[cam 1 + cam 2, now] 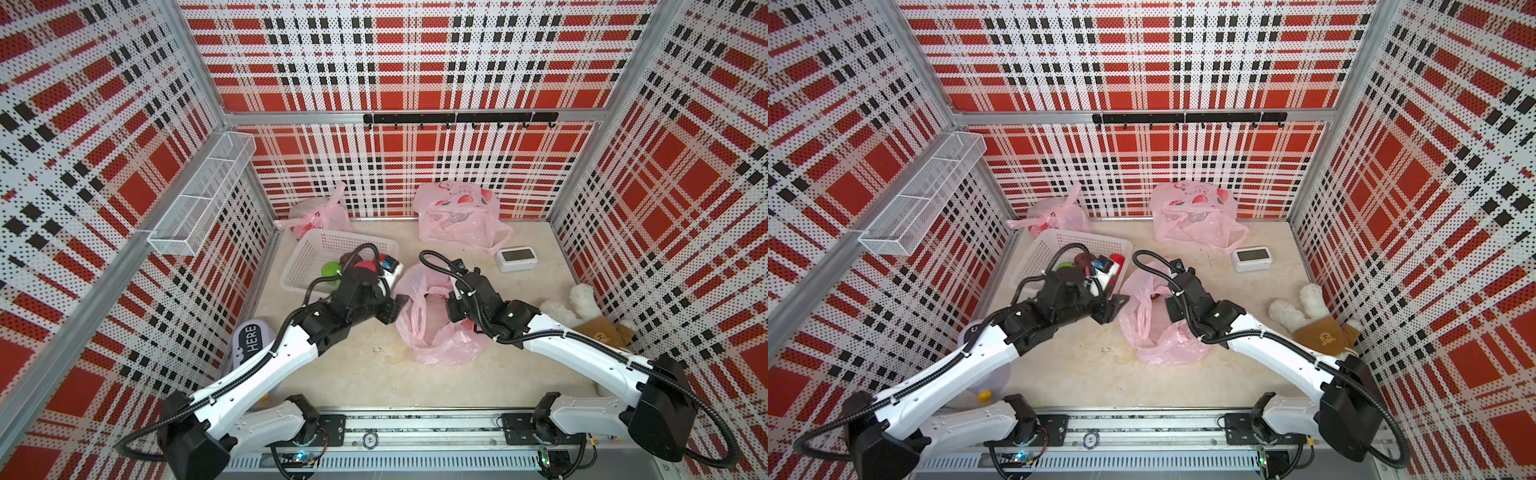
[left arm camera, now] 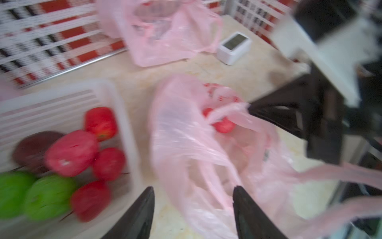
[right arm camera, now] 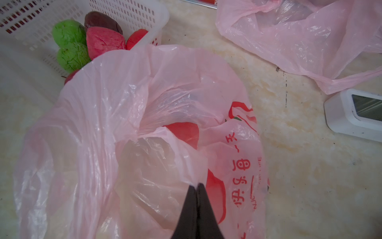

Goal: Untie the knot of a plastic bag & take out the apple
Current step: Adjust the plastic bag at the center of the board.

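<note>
Right now both arms reach in from the near edge and meet over the plastic bag in the middle of the tabletop.

Left arm: comes in diagonally from near left, with the wrist over the gap between the white basket and the bag. The left gripper is at the bag's left rim. Its jaws stand well apart with pink film lying between them. The left wrist view is smeared, so I can't tell if either finger actually touches the film.

Right arm: comes from near right, forearm angled toward far left, wrist tipped down over the bag's right side. On the right gripper the jaws are pressed fully together, pinching a fold of the bag's rim film into a small peak.

Bag: thin translucent pink, crumpled, with red print and lettering on its right face. Its mouth gapes open upward and it sits just right of the basket.

Apple: red, inside the bag toward its far side and partly under film. It shows through the open mouth in both wrist views, and neither gripper holds it.

The basket holds red and green fruit. A second pink bag lies by the far wall, and a white display unit is nearby. A plush toy is at the right.
</note>
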You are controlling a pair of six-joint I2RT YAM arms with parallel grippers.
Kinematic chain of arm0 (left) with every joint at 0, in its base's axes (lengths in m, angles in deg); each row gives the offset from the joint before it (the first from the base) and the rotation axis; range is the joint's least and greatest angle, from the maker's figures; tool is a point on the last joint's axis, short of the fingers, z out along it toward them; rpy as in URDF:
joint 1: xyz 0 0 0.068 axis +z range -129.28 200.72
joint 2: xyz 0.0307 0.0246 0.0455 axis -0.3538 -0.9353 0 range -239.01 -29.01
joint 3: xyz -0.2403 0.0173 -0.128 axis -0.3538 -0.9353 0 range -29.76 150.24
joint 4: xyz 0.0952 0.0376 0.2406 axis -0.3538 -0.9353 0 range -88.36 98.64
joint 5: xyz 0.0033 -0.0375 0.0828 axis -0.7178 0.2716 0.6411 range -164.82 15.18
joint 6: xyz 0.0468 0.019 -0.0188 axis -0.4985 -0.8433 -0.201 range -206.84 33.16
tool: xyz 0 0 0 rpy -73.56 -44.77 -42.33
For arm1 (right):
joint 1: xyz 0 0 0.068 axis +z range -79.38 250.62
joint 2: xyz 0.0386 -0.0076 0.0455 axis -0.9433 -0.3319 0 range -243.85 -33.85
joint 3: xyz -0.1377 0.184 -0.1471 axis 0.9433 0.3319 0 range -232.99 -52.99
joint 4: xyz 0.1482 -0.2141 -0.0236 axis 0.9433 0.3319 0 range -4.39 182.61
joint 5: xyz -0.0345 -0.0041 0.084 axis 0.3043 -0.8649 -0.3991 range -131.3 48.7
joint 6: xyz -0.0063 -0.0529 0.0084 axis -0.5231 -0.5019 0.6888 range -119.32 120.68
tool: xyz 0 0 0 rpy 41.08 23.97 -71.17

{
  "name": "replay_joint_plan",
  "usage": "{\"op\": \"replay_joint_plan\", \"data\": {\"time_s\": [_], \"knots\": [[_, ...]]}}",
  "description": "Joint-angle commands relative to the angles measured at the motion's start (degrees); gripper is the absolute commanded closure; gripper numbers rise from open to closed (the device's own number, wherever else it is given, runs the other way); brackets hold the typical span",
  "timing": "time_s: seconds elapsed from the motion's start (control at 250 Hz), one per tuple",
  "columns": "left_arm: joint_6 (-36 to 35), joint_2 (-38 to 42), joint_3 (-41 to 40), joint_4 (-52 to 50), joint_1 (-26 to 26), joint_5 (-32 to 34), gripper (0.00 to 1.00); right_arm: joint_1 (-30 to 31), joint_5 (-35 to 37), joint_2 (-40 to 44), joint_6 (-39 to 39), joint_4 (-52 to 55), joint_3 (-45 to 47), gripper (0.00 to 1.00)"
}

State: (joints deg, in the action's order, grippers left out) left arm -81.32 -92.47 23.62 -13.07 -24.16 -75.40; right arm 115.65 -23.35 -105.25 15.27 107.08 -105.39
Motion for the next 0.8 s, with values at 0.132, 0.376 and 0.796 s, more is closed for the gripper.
{"op": "replay_joint_plan", "data": {"time_s": [0.132,0.376,0.796], "knots": [[5.33,-11.81,-3.94,18.98,-13.03,3.84,0.54,0.29,-5.07,9.61,-1.14,-7.62,6.07,1.00],[6.99,-23.10,-6.55,29.58,-15.95,6.35,0.59,-0.05,-1.83,20.49,5.01,-13.27,16.22,0.64],[12.09,-26.93,-15.74,37.92,-12.14,6.91,0.54,-17.49,-19.42,10.82,8.33,4.48,0.04,0.12]]}}
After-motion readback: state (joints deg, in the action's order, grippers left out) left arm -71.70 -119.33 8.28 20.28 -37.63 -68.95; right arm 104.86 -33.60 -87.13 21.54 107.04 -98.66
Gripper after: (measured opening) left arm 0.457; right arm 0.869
